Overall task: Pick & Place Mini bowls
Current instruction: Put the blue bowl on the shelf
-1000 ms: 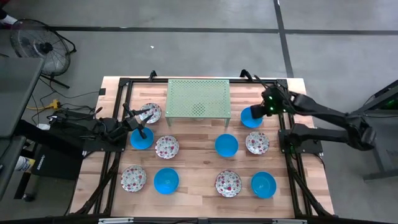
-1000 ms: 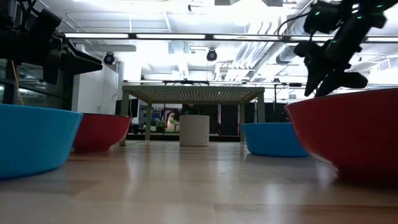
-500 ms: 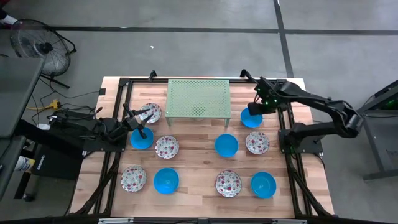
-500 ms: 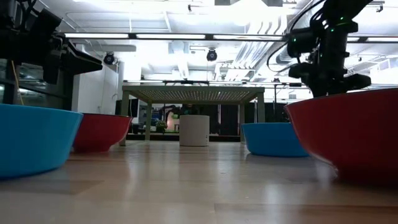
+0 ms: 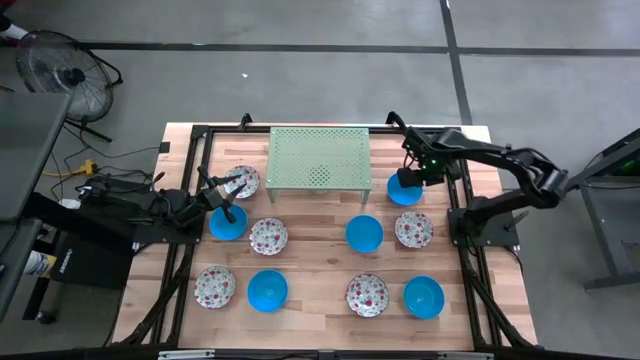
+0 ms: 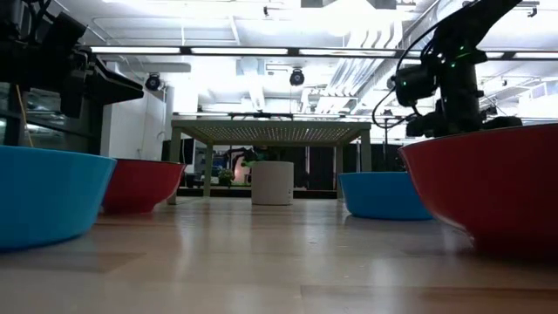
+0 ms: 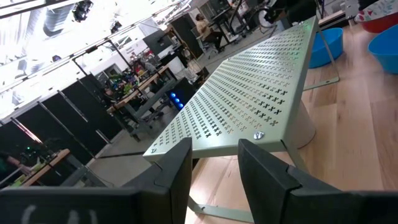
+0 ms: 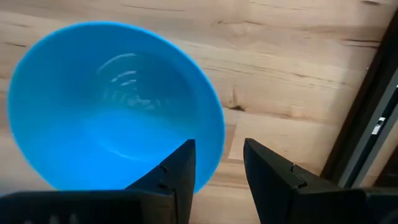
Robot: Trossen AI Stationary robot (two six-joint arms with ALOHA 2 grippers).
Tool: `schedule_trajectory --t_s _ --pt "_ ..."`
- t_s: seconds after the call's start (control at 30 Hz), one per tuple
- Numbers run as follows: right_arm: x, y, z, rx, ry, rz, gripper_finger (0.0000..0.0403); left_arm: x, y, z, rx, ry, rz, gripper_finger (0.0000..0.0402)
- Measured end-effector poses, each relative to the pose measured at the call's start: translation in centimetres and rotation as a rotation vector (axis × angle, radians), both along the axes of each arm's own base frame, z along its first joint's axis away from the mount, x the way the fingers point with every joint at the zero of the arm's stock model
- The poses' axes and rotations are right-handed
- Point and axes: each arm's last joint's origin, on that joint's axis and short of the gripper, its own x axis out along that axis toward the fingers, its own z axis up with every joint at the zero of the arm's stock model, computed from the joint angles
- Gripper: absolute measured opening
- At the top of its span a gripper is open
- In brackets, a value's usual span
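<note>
Ten bowls sit on the desk. Right claw (image 8: 217, 168) hangs released over the rim of the blue bowl (image 5: 404, 189) beside the rack (image 5: 319, 157); next it should drop and clench. Left claw (image 5: 228, 200) waits released near another blue bowl.

Pale green perforated rack (image 5: 319, 157) at far middle of wooden table (image 5: 325, 255). Floor fan (image 5: 62, 70) beyond table's corner. Black frame rails (image 5: 196, 160) along both sides.

blue bowl (image 6: 39, 196) cropped, red bowl (image 6: 493, 183) cropped
</note>
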Motion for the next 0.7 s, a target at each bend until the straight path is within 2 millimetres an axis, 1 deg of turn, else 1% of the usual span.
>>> schedule_trajectory --t_s 0.33,0.7 --pt "0.5 -0.9 -1.6 0.035 0.038 0.004 0.0124 0.0 0.0 0.0 0.000 -0.001 0.000 0.0127" --pt "0.4 -1.1 -1.8 0.035 0.047 -0.005 0.0124 0.0 0.0 0.0 0.000 0.000 0.000 0.0127"
